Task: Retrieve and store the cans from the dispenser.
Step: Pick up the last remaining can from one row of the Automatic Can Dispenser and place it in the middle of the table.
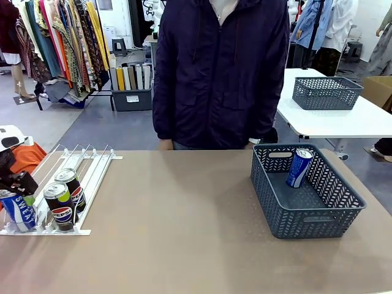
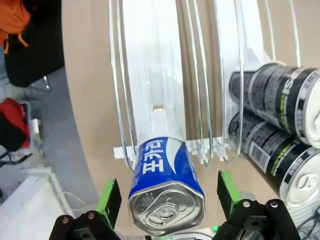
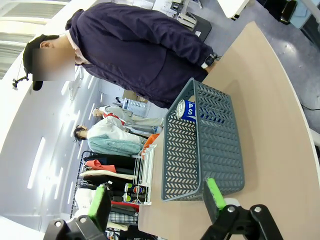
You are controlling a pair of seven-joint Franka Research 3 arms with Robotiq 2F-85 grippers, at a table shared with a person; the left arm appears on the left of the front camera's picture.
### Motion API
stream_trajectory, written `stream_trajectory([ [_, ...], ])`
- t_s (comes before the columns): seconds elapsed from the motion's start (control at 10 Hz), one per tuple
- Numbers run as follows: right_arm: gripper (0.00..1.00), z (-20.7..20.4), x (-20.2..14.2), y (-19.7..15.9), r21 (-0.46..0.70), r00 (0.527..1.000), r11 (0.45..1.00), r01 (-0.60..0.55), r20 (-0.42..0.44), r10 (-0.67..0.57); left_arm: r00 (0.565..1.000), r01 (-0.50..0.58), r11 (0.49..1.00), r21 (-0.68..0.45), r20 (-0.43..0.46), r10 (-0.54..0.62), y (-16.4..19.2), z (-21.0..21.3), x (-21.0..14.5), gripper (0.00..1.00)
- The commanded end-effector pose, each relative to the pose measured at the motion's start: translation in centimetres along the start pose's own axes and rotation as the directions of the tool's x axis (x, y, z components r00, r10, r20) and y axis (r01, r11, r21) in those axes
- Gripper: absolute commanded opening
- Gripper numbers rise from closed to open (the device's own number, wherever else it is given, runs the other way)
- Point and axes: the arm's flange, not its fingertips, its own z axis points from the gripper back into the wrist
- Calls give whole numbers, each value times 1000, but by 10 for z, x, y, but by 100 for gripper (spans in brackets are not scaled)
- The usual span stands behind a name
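Observation:
The dispenser [image 1: 92, 177] lies at the table's left. A blue-and-white can [image 1: 18, 211] stands at the front of its left lane, and two black Pepsi cans [image 1: 59, 205] stand in the right lane. My left gripper [image 1: 18, 184] hangs over the blue can. In the left wrist view this gripper [image 2: 167, 197] is open, its green pads [image 2: 111, 199] on either side of the blue can [image 2: 165, 180] with small gaps. My right gripper [image 3: 157, 197] is open and holds nothing. Another blue can [image 1: 299, 167] leans inside the grey basket [image 1: 318, 229].
A person in a dark jacket [image 1: 220, 73] stands at the table's far edge, hands near it. The two Pepsi cans [image 2: 280, 125] lie close beside my left gripper's right finger. A second grey basket [image 1: 326, 93] sits on a white table behind.

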Motion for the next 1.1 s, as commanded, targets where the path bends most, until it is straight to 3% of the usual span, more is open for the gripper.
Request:
stream_trajectory([
  [0.0, 100, -2, 4, 2, 16, 999, 1000, -27, 20, 27, 999, -10, 999, 32, -39, 11, -2, -4, -8, 100],
  [0.4, 100, -2, 4, 2, 16, 999, 1000, -27, 20, 27, 1000, -15, 1000, 15, 19, 15, -5, -7, -5, 100],
  [0.6, 100, -2, 4, 2, 16, 999, 1000, -27, 20, 27, 1000, -8, 1000, 26, 30, 7, -4, -7, -5, 0],
  [1.0, 100, -2, 4, 2, 16, 999, 1000, -27, 20, 27, 1000, -4, 999, 35, -6, 4, -3, -7, -3, 0],
])
